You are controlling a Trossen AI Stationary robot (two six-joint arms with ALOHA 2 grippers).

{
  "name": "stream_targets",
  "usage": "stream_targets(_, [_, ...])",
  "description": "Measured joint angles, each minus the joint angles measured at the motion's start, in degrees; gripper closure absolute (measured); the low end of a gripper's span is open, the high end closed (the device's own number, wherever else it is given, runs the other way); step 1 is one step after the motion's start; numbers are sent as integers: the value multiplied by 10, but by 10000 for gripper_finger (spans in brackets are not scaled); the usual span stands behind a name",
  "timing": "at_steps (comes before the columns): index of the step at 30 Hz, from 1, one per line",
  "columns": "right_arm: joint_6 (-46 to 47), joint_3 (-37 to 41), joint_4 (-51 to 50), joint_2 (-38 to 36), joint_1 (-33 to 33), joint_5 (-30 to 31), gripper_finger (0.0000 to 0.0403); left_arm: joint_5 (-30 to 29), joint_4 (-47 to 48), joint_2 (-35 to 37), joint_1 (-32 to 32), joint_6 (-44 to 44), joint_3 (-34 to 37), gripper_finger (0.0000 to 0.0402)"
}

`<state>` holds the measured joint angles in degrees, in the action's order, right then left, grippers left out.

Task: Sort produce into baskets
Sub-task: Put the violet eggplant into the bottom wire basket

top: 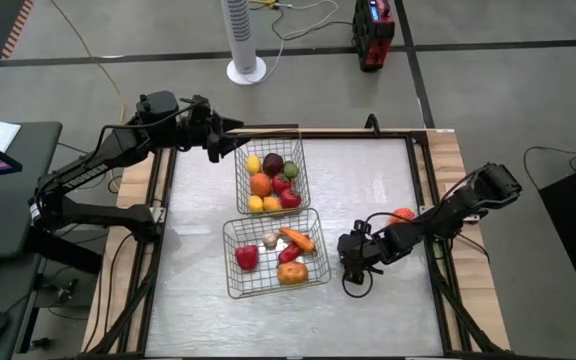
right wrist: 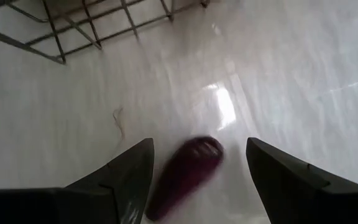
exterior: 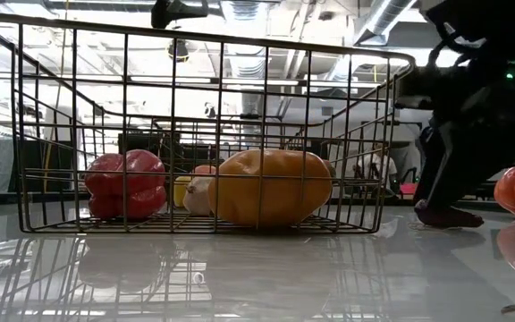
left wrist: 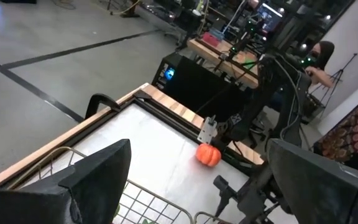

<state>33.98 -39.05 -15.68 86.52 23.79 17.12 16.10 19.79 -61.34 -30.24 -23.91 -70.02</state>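
Two wire baskets stand mid-table. The far basket (top: 293,150) holds yellow, orange, red, green and dark purple rounds. The near basket (top: 230,255) holds a red pepper (exterior: 125,183), an orange-yellow piece (exterior: 271,186), a carrot (top: 298,239) and others. A dark purple piece (right wrist: 188,169) lies on the table right of the near basket, between the fingers of my open right gripper (right wrist: 199,143), which slants down over it. A small orange pumpkin (top: 402,215) rests on the table near the right edge. My open left gripper (top: 230,145) hovers by the far basket's far left corner, empty. My right gripper stands astride the dark purple piece (exterior: 450,216), which lies on the table. Its fingers slant down from the table's right, one on each side of the piece. Whether a finger (right wrist: 129,171) touches it, I cannot tell.
The table's raised wooden rim (top: 446,150) runs along its right side. Bare tabletop lies to the right of both baskets and along the near edge. In the left wrist view a person sits at a desk beyond the table.
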Motion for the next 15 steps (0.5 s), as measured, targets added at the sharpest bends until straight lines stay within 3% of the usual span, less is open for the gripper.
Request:
stream_targets(9, [3, 0, 26, 31, 10, -8, 127, 1, 0, 0, 0, -14, 0, 38])
stream_targets(15, [5, -3, 21, 26, 9, -20, 189, 2, 2, 0, 0, -14, 0, 38])
